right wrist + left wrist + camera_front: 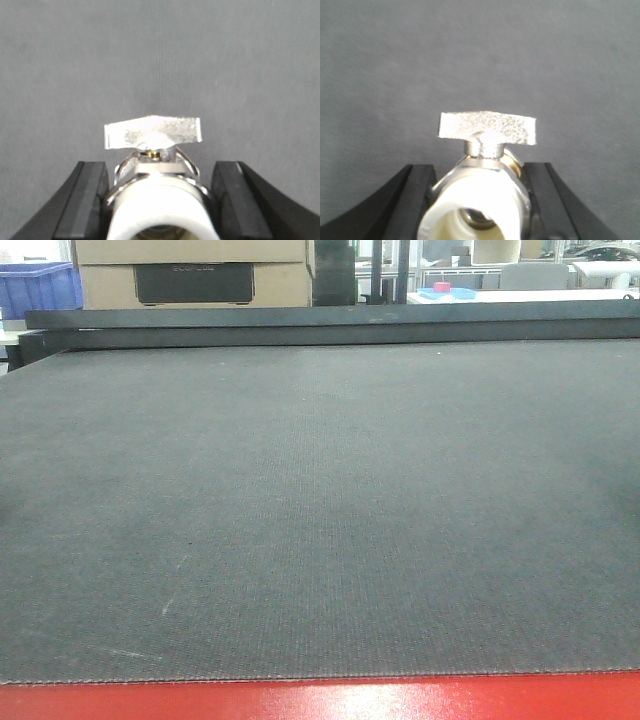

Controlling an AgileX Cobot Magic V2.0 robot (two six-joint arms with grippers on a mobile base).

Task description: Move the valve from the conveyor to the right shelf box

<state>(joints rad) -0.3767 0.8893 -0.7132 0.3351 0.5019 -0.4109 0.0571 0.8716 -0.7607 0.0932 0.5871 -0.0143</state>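
Jaws of left gripper (pixel 481 172) clamped on valve (pixel 487 127), right gripper's (pixel 160 170) flanking second valve (pixel 152 132), grip unclear, conveyor (pixel 320 510) below, cartons (pixel 190 255) beyond.

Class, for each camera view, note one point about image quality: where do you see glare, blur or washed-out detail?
Front view: the conveyor weave reads clearly, its red edge shows glare, and the background top right is washed out. Left wrist view: the left valve has a crisp speckled handle but a blurred, overexposed white end. Right wrist view: the right valve handle is bleached by glare.
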